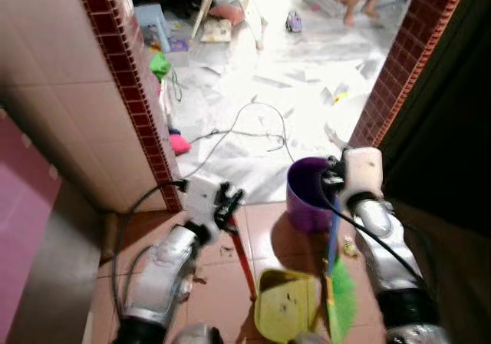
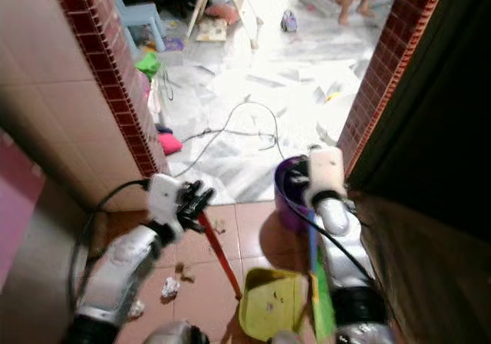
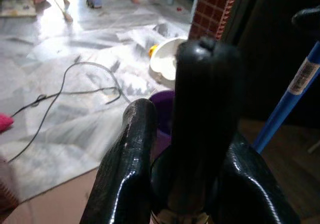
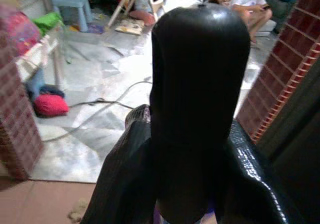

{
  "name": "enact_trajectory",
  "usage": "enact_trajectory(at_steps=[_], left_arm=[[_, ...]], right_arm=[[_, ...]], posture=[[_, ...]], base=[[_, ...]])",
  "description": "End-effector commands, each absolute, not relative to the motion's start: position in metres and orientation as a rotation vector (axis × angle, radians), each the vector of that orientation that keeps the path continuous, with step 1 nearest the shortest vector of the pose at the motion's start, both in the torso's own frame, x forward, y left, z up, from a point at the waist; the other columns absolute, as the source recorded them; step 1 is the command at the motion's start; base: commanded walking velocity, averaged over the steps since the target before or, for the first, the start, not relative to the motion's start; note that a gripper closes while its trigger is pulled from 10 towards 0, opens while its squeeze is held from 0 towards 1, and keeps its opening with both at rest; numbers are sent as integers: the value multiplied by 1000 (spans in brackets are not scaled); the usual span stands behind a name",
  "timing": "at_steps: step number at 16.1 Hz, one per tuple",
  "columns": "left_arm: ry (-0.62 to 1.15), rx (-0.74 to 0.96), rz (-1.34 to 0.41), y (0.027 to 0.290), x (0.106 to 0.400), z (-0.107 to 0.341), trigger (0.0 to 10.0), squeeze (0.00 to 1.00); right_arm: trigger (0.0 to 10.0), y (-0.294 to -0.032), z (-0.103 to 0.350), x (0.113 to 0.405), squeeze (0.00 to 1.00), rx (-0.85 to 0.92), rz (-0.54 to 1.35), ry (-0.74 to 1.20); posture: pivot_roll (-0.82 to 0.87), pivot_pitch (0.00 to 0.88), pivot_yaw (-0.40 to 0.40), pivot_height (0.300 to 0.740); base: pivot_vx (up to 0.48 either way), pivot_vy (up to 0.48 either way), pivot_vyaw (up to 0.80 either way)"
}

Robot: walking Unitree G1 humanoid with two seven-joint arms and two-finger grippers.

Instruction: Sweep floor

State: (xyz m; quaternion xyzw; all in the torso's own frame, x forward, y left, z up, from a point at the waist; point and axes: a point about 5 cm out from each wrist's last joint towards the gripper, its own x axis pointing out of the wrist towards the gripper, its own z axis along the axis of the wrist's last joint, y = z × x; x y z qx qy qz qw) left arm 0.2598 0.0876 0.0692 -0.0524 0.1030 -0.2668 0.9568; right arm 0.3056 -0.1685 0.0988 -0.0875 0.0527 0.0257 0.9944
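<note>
Red-handled dustpan (image 1: 285,305) sits on the tiles, your left end effector (image 1: 229,204) clamped on its stick; the right end effector (image 1: 333,181) grips the broom (image 1: 337,294). Next, brush the scraps (image 2: 170,286) into the pan.

no readable text anywhere; the label on the blue broom handle (image 3: 295,86) is illegible
</note>
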Motion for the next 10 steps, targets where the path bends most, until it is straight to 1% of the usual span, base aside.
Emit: enact_trajectory(at_steps=[1,3,5,8,9,10], left_arm=[[209,-96,-595,79,259,73,10000,0],[209,-92,-596,79,259,73,10000,0],[209,-89,-602,78,258,73,10000,0],[198,-74,-618,77,256,73,10000,0],[192,-78,-620,76,256,74,10000,0],[176,-75,-623,76,256,76,10000,0]], right_arm=[[10000,-171,95,306,0,-156,46,131],[10000,-171,95,306,0,-158,47,133],[10000,-171,95,308,0,-163,47,134],[10000,-171,96,309,0,-171,42,136],[10000,-172,95,310,0,-172,41,137],[10000,-172,95,310,0,-173,39,139]], posture=[[-124,0,49,740],[-122,0,48,740],[-122,0,48,740],[-121,0,48,740],[-120,0,47,740],[-120,0,47,740]], base=[[0,435,-800],[0,435,-800],[0,307,-800],[0,0,-756],[0,0,-531],[0,0,0]])
